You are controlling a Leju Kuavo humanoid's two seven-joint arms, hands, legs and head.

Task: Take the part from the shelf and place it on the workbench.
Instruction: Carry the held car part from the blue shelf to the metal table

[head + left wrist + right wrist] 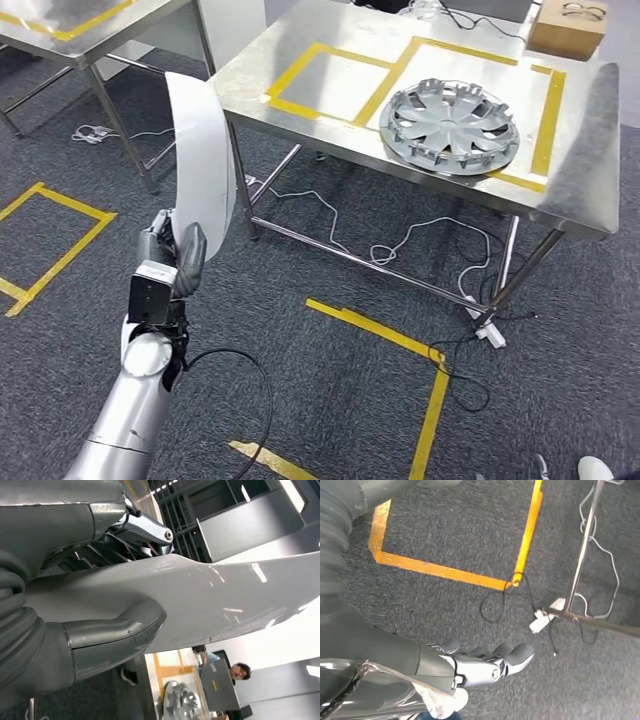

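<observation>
1. Carrying step: the left hand grips a curved white panel, its fingers and thumb pinching the lower edge.
2. The right hand hangs empty, fingers nearly straight.
3. Next, I judge: bring the panel forward from the fingers onto the tabletop, beside the hubcap.

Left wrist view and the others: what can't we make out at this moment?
- White panel: its far end runs off the left wrist view's edge; in the head view the left robot hand covers its lower end.
- Left robot hand's fingers: mostly behind the panel.
- Workbench: far side cut off by the head view's edge.
</observation>
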